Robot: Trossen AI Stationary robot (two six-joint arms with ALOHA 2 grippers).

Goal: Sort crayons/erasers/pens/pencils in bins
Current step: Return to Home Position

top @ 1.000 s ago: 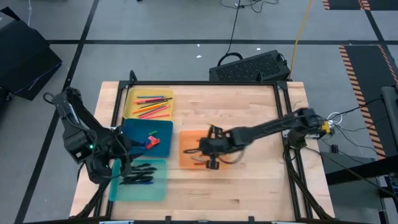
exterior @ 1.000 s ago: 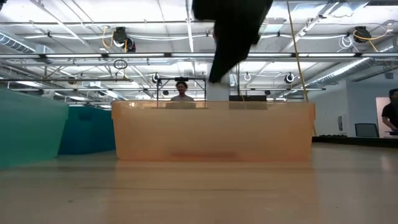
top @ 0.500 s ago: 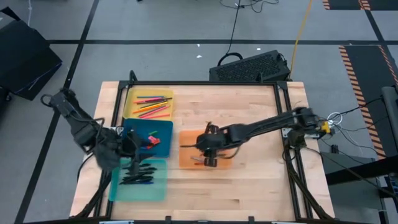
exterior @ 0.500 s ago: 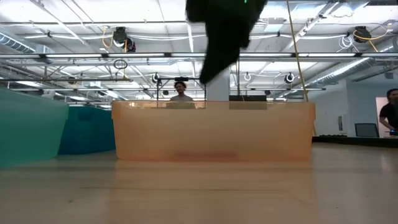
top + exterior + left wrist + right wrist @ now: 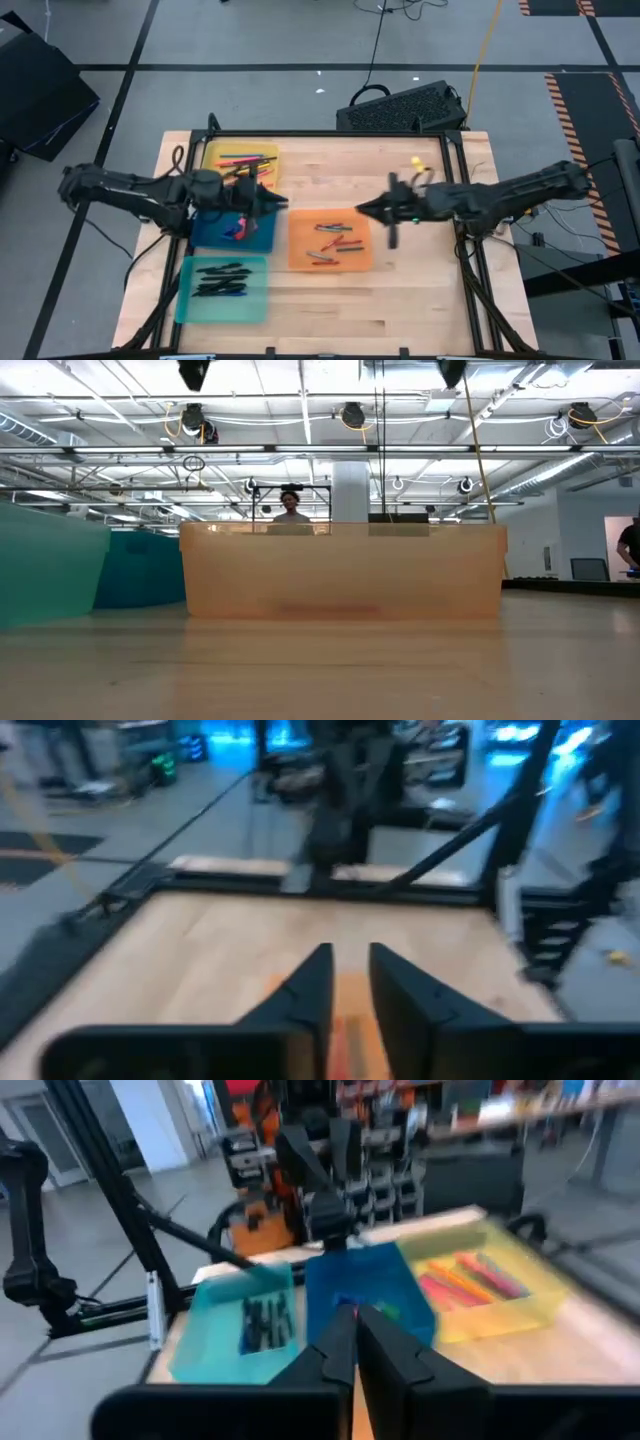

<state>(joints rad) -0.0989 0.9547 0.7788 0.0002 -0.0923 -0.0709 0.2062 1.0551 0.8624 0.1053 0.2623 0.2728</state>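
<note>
The crayons (image 5: 330, 243) lie in the orange bin (image 5: 298, 252) near the middle of the table, short sticks with their long axes mostly running left to right, a few slightly slanted. In the teal bin (image 5: 188, 298) at the near left, the dark pens (image 5: 221, 279) also lie roughly left to right, close together. The pencils (image 5: 243, 170) fill the yellow bin (image 5: 212, 156) at the far left, long axes left to right with a slight fan. Between the yellow and teal bins sits the dark blue bin (image 5: 205, 233), holding small erasers (image 5: 239, 229) near its right side.

The left gripper (image 5: 272, 202) hangs above the dark blue bin's far right corner, pointing right toward the other arm; its fingers (image 5: 313, 982) stand a narrow gap apart, holding nothing. The right gripper (image 5: 366, 210) hovers just past the orange bin's far right corner, pointing left, its fingers (image 5: 336, 1350) nearly closed together and empty.

A black keyboard-like case (image 5: 402, 107) rests beyond the far edge of the wooden table (image 5: 420, 290).
</note>
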